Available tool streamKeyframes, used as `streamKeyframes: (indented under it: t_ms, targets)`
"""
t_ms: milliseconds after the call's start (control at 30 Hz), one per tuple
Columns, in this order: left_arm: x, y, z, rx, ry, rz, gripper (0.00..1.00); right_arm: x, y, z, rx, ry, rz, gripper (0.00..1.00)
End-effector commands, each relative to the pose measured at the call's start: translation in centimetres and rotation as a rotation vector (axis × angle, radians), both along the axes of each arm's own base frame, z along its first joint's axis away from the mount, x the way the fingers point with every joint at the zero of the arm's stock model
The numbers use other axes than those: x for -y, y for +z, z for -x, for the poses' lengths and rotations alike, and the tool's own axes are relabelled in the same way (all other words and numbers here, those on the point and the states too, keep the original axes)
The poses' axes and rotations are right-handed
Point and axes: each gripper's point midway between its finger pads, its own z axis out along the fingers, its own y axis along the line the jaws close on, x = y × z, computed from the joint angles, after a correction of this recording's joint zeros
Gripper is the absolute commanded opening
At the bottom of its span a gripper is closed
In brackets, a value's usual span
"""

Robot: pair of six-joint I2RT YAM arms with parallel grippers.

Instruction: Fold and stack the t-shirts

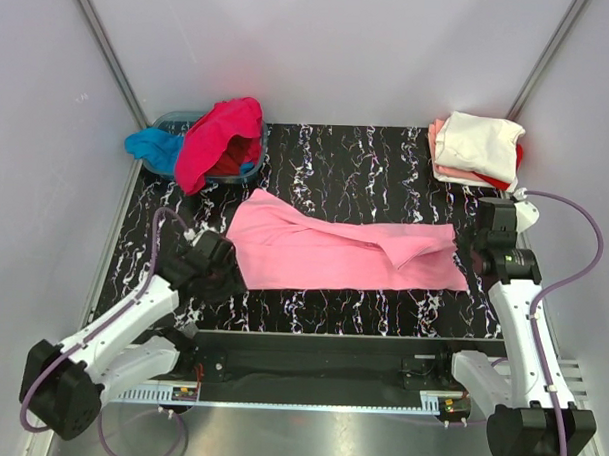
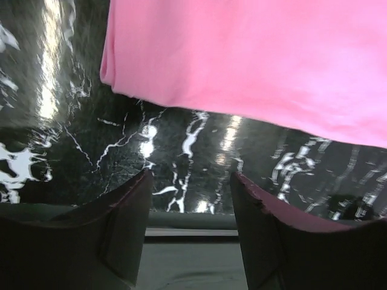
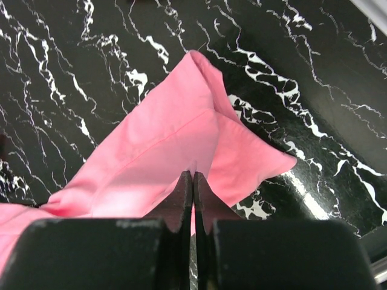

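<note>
The light pink t-shirt (image 1: 344, 254) lies stretched out sideways across the middle of the black, white-veined counter (image 1: 367, 160). It is flattened into a long band, and a loose flap is folded over toward its right end.

The left hand (image 1: 228, 273) sits at the band's lower left corner. In the left wrist view its fingers (image 2: 121, 223) stand well apart with nothing between them. They are low over the bare counter (image 2: 72, 151), and the rounded folded edge of the shirt (image 2: 254, 60) fills the top of the frame just beyond the tips.

The right hand (image 1: 474, 256) is at the shirt's right end. In the right wrist view the hand (image 3: 193, 181) has its fingers pressed together on the pink cloth (image 3: 163, 157). The cloth rises in a creased ridge to the fingertips, and a pointed corner rests on the counter (image 3: 91, 60) to the right of centre.

In the upper left of the top view a grey-blue basin (image 1: 173, 117) holds a crumpled hot pink t-shirt (image 1: 223, 135). A bright blue t-shirt (image 1: 157, 148) spills over its left rim.

In the upper right a folded stack sits on the counter's far corner. A cream white t-shirt (image 1: 478, 144) is on top, and a salmon t-shirt (image 1: 448, 174) shows at the stack's left and lower edges. A red t-shirt (image 1: 505, 182) peeks out at its lower right.
</note>
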Motion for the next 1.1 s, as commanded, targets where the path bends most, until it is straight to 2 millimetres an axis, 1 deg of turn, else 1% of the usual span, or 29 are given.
streamKeyframes:
  t_ms: [0, 33, 67, 100, 133, 167, 200, 233, 267, 300, 333, 367, 400, 433, 467, 500, 533, 567, 600, 633, 667, 733, 767, 833, 867, 900, 933, 1000, 1067]
  targets:
    - [0.0, 6.3, -3.4, 0.187, -0.02, -0.023, 0.6, 1.0, 1.4, -0.4, 0.06, -0.043, 0.005, 0.0]
    - [-0.4, 7.6, -4.8, 0.247, -0.023, -0.061, 0.65, 0.8, 1.2, -0.6, 0.057, -0.033, -0.001, 0.0]
    - [0.6, 10.3, -7.5, 0.344, -0.036, -0.049, 0.66, 0.6, 1.0, -0.7, 0.056, -0.02, -0.005, 0.0]
    - [0.7, 11.2, -9.0, 0.397, -0.1, -0.092, 0.68, 0.1, 1.1, -1.1, 0.069, 0.007, -0.019, 0.0]
    - [1.1, 11.9, -10.5, 0.431, -0.122, -0.107, 0.68, -0.2, 0.8, -1.3, 0.065, 0.028, -0.026, 0.0]
    - [1.6, 12.5, -13.5, 0.45, -0.121, -0.12, 0.68, -0.5, 0.8, -1.4, 0.072, 0.045, -0.034, 0.0]
    - [1.7, 12.7, -15.1, 0.454, -0.151, -0.148, 0.68, -1.1, 0.8, -1.7, 0.081, 0.077, -0.049, 0.0]
    - [1.6, 12.4, -16.6, 0.438, -0.146, -0.164, 0.68, -1.4, 0.7, -1.7, 0.086, 0.092, -0.053, 0.0]
    - [1.0, 9.6, -18.4, 0.344, -0.141, -0.205, 0.65, -1.8, 0.7, -1.8, 0.089, 0.11, -0.068, 0.0]
    - [1.4, 11.5, -21.0, 0.384, -0.149, -0.211, 0.64, -2.0, 1.0, -1.9, 0.103, 0.121, -0.075, 0.0]
    - [1.5, 11.0, -22.3, 0.372, -0.156, -0.226, 0.63, -2.3, 1.1, -2.0, 0.113, 0.132, -0.086, 0.0]
    - [1.6, 8.9, -24.1, 0.327, -0.167, -0.253, 0.63, -2.6, 1.3, -2.0, 0.125, 0.143, -0.099, 0.0]
    - [1.8, 8.5, -25.2, 0.323, -0.188, -0.275, 0.63, -3.2, 1.5, -2.2, 0.14, 0.169, -0.12, 0.0]
    - [2.3, 9.9, -27.3, 0.361, -0.183, -0.28, 0.63, -3.5, 1.4, -2.0, 0.145, 0.179, -0.131, 0.0]
    - [2.5, 7.1, -28.1, 0.294, -0.198, -0.304, 0.63, -3.9, 1.5, -2.0, 0.151, 0.193, -0.149, 0.0]
    - [2.8, 6.5, -28.8, 0.28, -0.204, -0.308, 0.63, -4.0, 1.5, -2.1, 0.16, 0.201, -0.154, 0.0]
    - [3.3, 7.3, -30.3, 0.305, -0.195, -0.305, 0.63, -4.2, 1.2, -1.9, 0.156, 0.207, -0.161, 0.0]
    - [3.4, 5.1, -30.8, 0.26, -0.201, -0.319, 0.63, -4.4, 1.1, -1.9, 0.154, 0.217, -0.166, 0.0]
    - [3.7, 4.8, -31.4, 0.259, -0.2, -0.315, 0.63, -4.5, 0.9, -1.9, 0.151, 0.22, -0.168, 0.0]
    - [4.0, 5.0, -32.4, 0.276, -0.192, -0.316, 0.63, -4.5, 0.7, -1.7, 0.149, 0.224, -0.167, 0.0]
    - [4.1, 3.6, -32.9, 0.254, -0.194, -0.326, 0.64, -4.7, 0.6, -1.6, 0.148, 0.236, -0.171, 0.0]
    - [4.3, 2.8, -33.8, 0.25, -0.192, -0.336, 0.66, -4.7, 0.3, -1.5, 0.152, 0.238, -0.166, 0.0]
    - [4.4, 2.0, -34.6, 0.244, -0.19, -0.345, 0.66, -5.3, 0.2, -1.4, 0.152, 0.274, -0.18, 0.0]
    - [4.2, 1.3, -35.4, 0.234, -0.177, -0.373, 0.68, -5.3, 0.0, -1.2, 0.158, 0.28, -0.177, 0.0]
    - [4.1, 0.4, -35.8, 0.209, -0.175, -0.393, 0.69, -5.3, -0.1, -1.2, 0.158, 0.285, -0.171, 0.0]
    - [3.9, 0.1, -36.0, 0.199, -0.158, -0.405, 0.69, -5.3, -0.2, -1.1, 0.158, 0.286, -0.17, 0.0]
    - [3.6, -1.1, -35.8, 0.168, -0.157, -0.424, 0.69, -5.3, -0.3, -1.1, 0.154, 0.288, -0.166, 0.0]
    - [3.4, -1.5, -36.1, 0.162, -0.132, -0.436, 0.7, -5.4, -0.5, -1.0, 0.151, 0.294, -0.169, 0.0]
    - [2.9, -2.5, -35.7, 0.137, -0.114, -0.456, 0.7, -5.6, -0.7, -1.0, 0.147, 0.303, -0.178, 0.0]
